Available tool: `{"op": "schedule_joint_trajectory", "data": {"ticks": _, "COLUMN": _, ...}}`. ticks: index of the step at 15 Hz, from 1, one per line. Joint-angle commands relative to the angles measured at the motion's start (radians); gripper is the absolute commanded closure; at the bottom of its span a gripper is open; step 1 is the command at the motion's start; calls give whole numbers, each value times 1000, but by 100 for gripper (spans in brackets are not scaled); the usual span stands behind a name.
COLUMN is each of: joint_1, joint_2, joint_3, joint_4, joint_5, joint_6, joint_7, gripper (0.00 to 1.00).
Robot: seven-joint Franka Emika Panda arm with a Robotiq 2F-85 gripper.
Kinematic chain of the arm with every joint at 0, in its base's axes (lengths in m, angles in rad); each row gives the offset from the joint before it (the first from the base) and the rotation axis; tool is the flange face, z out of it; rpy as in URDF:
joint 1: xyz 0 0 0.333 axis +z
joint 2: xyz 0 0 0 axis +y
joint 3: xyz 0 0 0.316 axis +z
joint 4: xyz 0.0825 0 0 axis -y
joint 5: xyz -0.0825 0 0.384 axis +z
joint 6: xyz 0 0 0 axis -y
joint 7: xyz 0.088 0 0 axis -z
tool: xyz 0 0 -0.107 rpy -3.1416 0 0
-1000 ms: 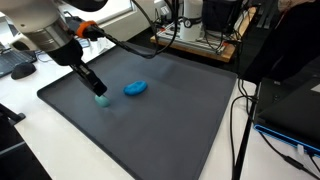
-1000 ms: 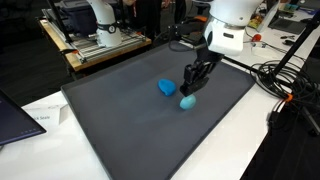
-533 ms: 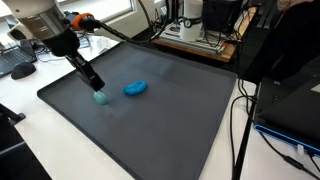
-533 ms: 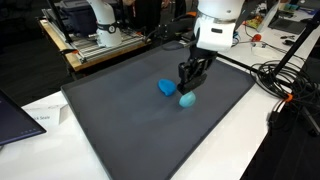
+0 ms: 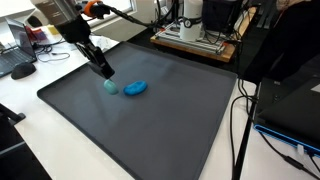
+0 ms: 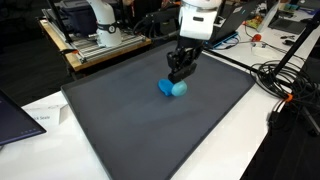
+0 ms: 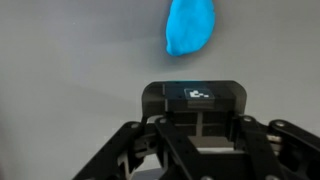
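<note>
Teal ball (image 5: 110, 87) pinched in gripper (image 5: 107, 78), unseen in wrist view.

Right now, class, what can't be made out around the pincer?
Both exterior views: whether the teal ball at the pincer rests on the mat or hangs clear, too small.
Wrist view: the blue lump, top cut by the edge; the ball, hidden by the pincer's frame.

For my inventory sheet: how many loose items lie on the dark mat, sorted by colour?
Bright blue: 1, the oval lump
Teal: 0, the small ball is held at the tip of the hand
Total: 1
</note>
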Motion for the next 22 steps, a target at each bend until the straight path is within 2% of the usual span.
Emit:
{"op": "schedule_joint_trajectory", "data": {"ticks": 1, "joint_1": 2, "joint_2": -177, "joint_3": -12, "joint_4": -240, "joint_5": 47, "joint_6": 93, "joint_7": -31, "gripper": 78}}
{"op": "schedule_joint_trajectory", "data": {"ticks": 5, "joint_1": 6, "joint_2": -313, "joint_3": -16, "joint_4": -417, "joint_5": 58, "joint_6": 175, "joint_7": -37, "gripper": 78}}
{"op": "schedule_joint_trajectory", "data": {"ticks": 9, "joint_1": 0, "joint_2": -417, "joint_3": -14, "joint_4": -535, "joint_5": 103, "joint_6": 210, "joint_7": -76, "gripper": 78}}
{"op": "schedule_joint_trajectory", "data": {"ticks": 11, "joint_1": -10, "joint_2": -455, "joint_3": -10, "joint_4": -563, "joint_5": 182, "joint_6": 196, "joint_7": -134, "gripper": 78}}
{"op": "schedule_joint_trajectory", "data": {"ticks": 12, "joint_1": 19, "joint_2": -381, "joint_3": -28, "joint_4": -486, "joint_5": 117, "joint_6": 175, "joint_7": -78, "gripper": 78}}
{"op": "schedule_joint_trajectory", "data": {"ticks": 13, "joint_1": 20, "joint_2": -394, "joint_3": -29, "joint_4": -496, "joint_5": 123, "joint_6": 175, "joint_7": -84, "gripper": 53}}
{"op": "schedule_joint_trajectory", "data": {"ticks": 20, "joint_1": 23, "joint_2": -379, "joint_3": -32, "joint_4": -493, "joint_5": 122, "joint_6": 175, "joint_7": -84, "gripper": 53}}
{"op": "schedule_joint_trajectory", "data": {"ticks": 21, "joint_1": 11, "joint_2": -363, "joint_3": -26, "joint_4": -458, "joint_5": 158, "joint_6": 124, "joint_7": -111, "gripper": 78}}
{"op": "schedule_joint_trajectory", "data": {"ticks": 22, "joint_1": 5, "joint_2": -354, "joint_3": -23, "joint_4": -439, "joint_5": 182, "joint_6": 78, "joint_7": -125, "gripper": 78}}
